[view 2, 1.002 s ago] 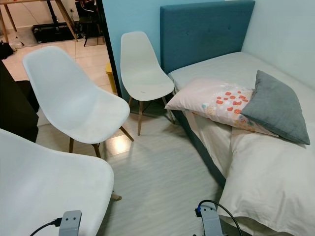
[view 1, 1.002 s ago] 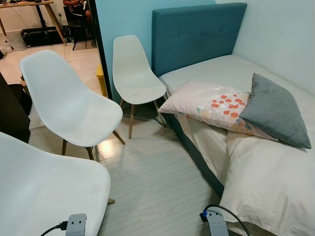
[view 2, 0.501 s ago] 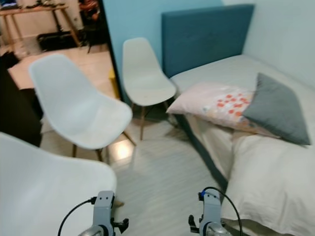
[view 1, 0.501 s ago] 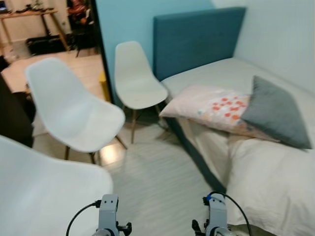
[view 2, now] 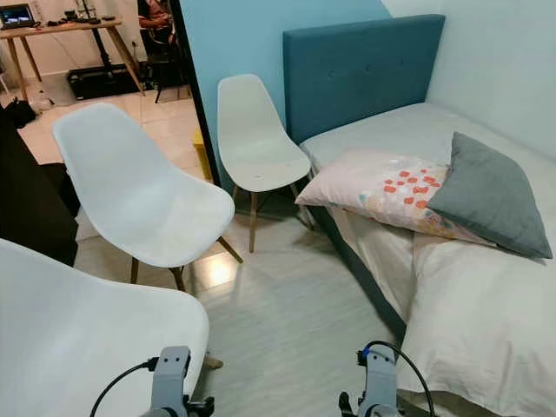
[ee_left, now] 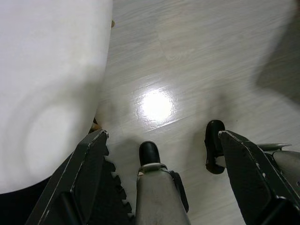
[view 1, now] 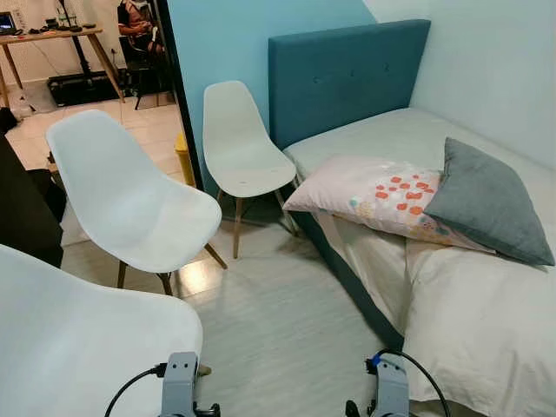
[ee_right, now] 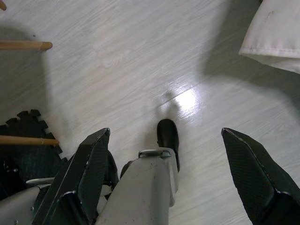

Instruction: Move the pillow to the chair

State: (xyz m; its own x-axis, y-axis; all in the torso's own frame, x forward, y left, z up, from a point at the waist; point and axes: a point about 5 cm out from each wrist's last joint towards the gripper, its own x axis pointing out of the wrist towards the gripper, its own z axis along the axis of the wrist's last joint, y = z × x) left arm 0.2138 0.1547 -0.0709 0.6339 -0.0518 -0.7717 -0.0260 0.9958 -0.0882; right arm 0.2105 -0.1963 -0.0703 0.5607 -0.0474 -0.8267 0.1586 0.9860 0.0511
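Note:
A pink pillow (view 1: 373,193) with orange spots lies on the bed near its edge, and a grey pillow (view 1: 486,201) leans on its far end. Three white shell chairs stand on my left: the nearest (view 1: 78,339) just beside my left arm, a middle one (view 1: 130,195), and a far one (view 1: 239,143) by the headboard. Both arms hang low at the bottom of the eye views. My left gripper (ee_left: 161,133) is open over the floor beside the nearest chair's seat (ee_left: 47,70). My right gripper (ee_right: 165,131) is open above bare floor, well short of the pillows.
The bed has a teal headboard (view 1: 347,74) and a white duvet (view 1: 486,321) hanging over its near edge. Pale wood floor (view 1: 278,304) runs between chairs and bed. A dark cabinet (view 1: 22,217) stands at the left. Through the doorway are a wooden desk (view 1: 52,35) and a seated person (view 1: 139,17).
The whole picture has shifted as the camera moved. Both wrists have come up into the bottom of the eye views. The pillows and chairs have stayed in place.

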